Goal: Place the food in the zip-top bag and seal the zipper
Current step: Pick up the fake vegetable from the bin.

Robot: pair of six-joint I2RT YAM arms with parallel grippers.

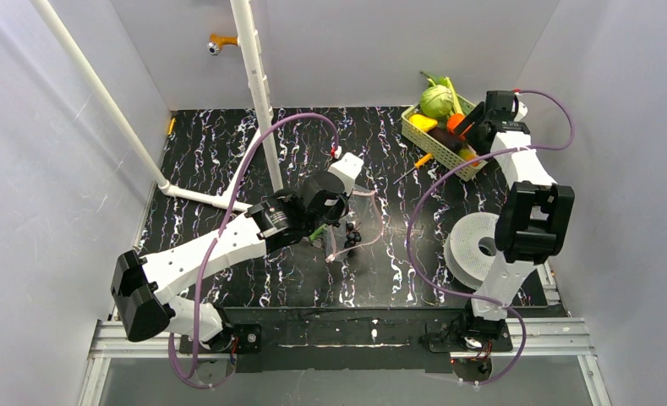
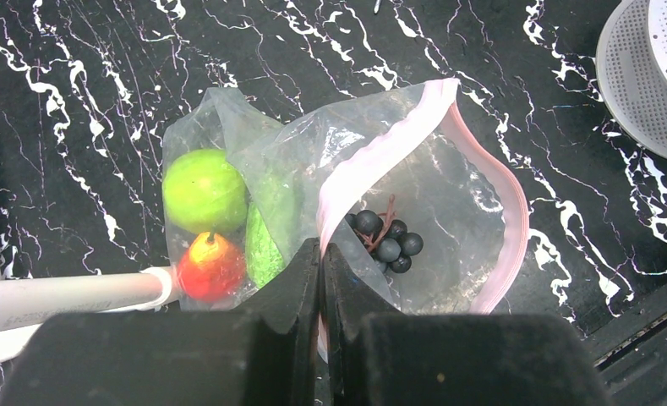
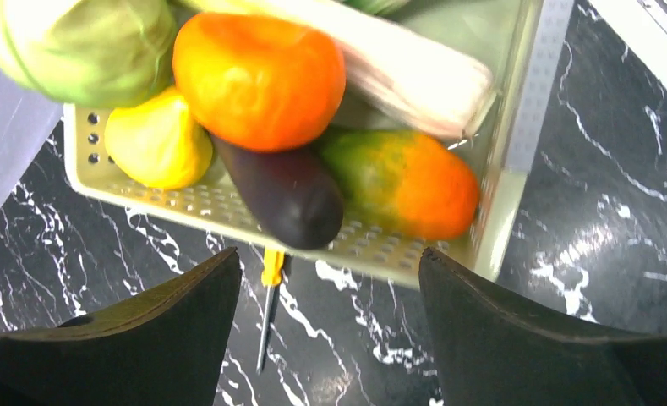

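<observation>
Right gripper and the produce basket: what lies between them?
Nothing; a yellow-handled screwdriver is on the table, across the basket from the open right gripper; right wrist view.

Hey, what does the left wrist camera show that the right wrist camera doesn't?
Only the left wrist: the zip-top bag, mouth open, holding a grape bunch, a round green fruit and a red-orange piece, with the left gripper shut on its pink zipper edge. Only the right wrist: a pale basket of an orange fruit, a yellow piece, a dark purple eggplant and a cabbage, with the right gripper open before it. Both: the black marbled table.
</observation>
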